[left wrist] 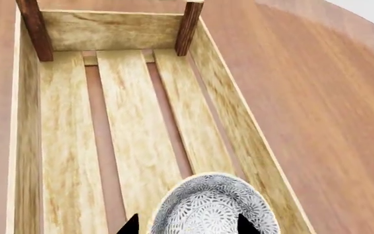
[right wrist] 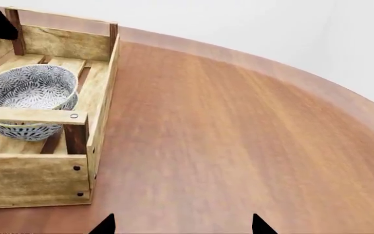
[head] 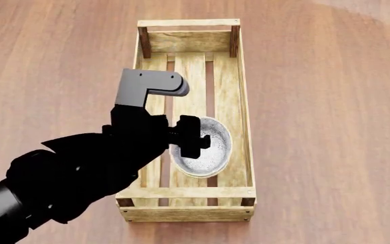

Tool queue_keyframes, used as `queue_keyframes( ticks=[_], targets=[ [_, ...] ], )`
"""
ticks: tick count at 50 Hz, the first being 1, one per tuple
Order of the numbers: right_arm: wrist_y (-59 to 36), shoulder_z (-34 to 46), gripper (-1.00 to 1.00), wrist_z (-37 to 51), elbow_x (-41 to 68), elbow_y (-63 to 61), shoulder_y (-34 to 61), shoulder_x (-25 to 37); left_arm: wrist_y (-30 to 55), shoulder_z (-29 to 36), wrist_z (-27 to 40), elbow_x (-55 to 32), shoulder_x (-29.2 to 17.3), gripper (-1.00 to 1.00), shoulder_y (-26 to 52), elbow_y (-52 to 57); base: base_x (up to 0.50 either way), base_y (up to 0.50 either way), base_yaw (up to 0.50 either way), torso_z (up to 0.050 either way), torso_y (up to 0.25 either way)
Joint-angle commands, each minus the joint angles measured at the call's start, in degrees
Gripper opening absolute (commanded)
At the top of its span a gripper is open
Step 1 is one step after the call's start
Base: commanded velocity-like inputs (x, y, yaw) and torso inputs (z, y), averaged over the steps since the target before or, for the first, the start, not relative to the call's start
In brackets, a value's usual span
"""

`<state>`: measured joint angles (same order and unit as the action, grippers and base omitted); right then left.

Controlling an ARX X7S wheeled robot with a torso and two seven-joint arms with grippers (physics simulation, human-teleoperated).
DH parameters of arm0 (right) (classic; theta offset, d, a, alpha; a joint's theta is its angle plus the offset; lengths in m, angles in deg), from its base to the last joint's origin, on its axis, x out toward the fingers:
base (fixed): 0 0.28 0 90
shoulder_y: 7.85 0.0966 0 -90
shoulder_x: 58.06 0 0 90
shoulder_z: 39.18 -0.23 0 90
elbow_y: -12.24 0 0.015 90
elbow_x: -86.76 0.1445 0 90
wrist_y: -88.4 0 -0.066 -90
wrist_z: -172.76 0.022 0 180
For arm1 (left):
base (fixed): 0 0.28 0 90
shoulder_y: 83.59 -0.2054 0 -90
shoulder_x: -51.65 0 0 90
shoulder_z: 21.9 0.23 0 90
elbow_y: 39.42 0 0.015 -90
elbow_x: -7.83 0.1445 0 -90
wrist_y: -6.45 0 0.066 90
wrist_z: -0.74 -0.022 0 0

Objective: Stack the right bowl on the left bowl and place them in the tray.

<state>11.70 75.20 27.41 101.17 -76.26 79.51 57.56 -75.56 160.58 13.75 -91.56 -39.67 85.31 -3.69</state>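
The light-wood tray (head: 246, 101) with dark corner posts lies lengthwise on the table. A white bowl with a blue-grey pattern (head: 212, 152) rests on its slat floor in the near half. I cannot tell whether a second bowl is nested in it. My left gripper (head: 191, 137) hovers over the bowl's left rim. In the left wrist view the gripper (left wrist: 188, 225) has its black tips spread wide, one outside the bowl (left wrist: 206, 204) and one over its inside, gripping nothing. My right gripper (right wrist: 181, 226) is open and empty over bare table beside the tray (right wrist: 31, 180), with the bowl (right wrist: 28, 92) in sight.
The far half of the tray floor (left wrist: 128, 122) holds nothing. The wooden table (head: 330, 127) stretches around the tray on all sides. Its curved edge and a pale wall (right wrist: 271, 29) show in the right wrist view.
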Motion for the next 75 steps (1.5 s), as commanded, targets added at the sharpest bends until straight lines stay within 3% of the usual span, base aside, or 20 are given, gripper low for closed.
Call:
queue_keyframes(
  ticks=[1,10,28,42,53,59,66,72,75],
  targets=[
    [0.27,-1.08,1.0,-1.25,-1.05,0.43,0.1,-1.09,-1.51,-2.01,-3.06,4.32,1.32,1.0,1.61,-0.98,0.0,0.0,0.0,0.0,0.0],
    [-0.09,-0.54,1.0,-1.39,-1.3,0.07,0.31,-1.2,-5.38,-2.22,-2.68,9.77,1.32,1.0,3.33,-1.81,0.0,0.0,0.0,0.0,0.0],
    [-2.5,1.25,1.0,-1.02,-2.76,-3.32,0.24,-1.23,-8.59,-2.93,-4.17,10.32,1.04,1.0,5.51,0.32,0.0,0.0,0.0,0.0,0.0],
    [-5.52,5.2,1.0,0.11,-7.15,-10.53,-2.95,-0.9,-11.33,-4.17,18.26,14.93,-26.14,1.0,10.19,55.85,0.0,0.0,0.0,0.0,0.0],
    [-6.48,6.6,1.0,0.03,-8.05,-13.26,-3.94,-0.69,-12.22,-4.18,28.73,19.21,-43.77,1.0,9.89,82.15,0.0,0.0,0.0,0.0,0.0],
    [-7.63,7.27,1.0,0.35,-8.73,-14.78,-4.49,-0.65,-14.4,-3.48,31.63,22.94,-50.43,1.0,6.5,86.82,0.0,0.0,0.0,0.0,0.0],
    [-8.56,7.5,1.0,0.91,-9.2,-16.13,-5.7,-0.05,-23.21,-2.8,32.58,28.85,-60.48,1.0,-1.94,88.87,0.0,0.0,0.0,0.0,0.0],
    [-11.44,5.33,1.0,2.34,-7.14,-18.18,-5.27,-0.03,-33.28,-0.22,38.9,45.01,-67.69,1.0,-12.97,88.73,0.0,0.0,0.0,0.0,0.0],
    [-12.1,3.82,1.0,3.0,-6.1,-18.96,-5.0,0.42,-33.74,0.94,42.15,50.82,-67.41,1.0,-16.0,87.26,0.0,0.0,0.0,0.0,0.0]
  ],
)
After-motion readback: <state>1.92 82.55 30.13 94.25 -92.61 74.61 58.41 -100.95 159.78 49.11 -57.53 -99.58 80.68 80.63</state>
